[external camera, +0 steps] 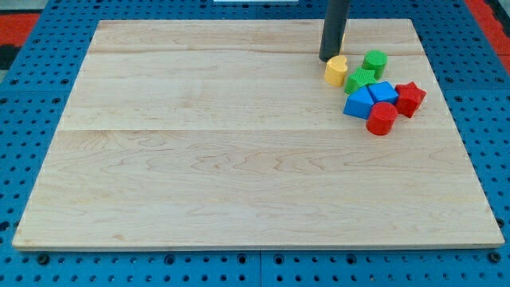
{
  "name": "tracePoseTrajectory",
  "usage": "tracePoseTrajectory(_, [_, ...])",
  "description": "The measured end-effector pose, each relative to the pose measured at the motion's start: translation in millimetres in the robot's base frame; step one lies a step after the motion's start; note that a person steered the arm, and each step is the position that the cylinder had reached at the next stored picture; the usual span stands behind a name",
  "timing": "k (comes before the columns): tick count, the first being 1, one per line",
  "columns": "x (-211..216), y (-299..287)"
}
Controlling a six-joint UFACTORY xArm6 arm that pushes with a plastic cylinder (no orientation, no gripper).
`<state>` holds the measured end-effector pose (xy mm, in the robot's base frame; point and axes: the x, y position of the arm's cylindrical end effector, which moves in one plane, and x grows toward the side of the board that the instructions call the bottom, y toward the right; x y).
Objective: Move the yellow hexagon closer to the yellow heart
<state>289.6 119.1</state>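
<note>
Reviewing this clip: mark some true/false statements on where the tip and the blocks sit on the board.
1. My tip is just above and to the left of the yellow block in the view. True.
2. The blocks lie in the view's bottom left. False: they cluster at the top right of the board.
3. Two red blocks are present. True.
4. The green blocks lie below the blue blocks. False: they lie above.
5. Two yellow blocks are visible. False: only one.
</note>
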Motion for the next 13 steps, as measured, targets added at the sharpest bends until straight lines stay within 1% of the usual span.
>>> tracePoseTrajectory(1, [-1.7, -38.5])
tracePoseTrajectory(2, [-33.9, -82.7])
tracePoseTrajectory(3, [-84.0, -86.0])
tracePoseTrajectory(4, [-96.2, -60.0])
tracePoseTrajectory(6, [-96.8, -25.8])
tracePoseTrajectory(7, [-97.0, 17.2])
tracePoseTrajectory(8, [-95.1, 38.9])
tracePoseTrajectory(10, [-53.9, 38.7])
tracePoseTrajectory(11, [-51.6, 23.1])
tracePoseTrajectory(13, [-51.6, -27.8])
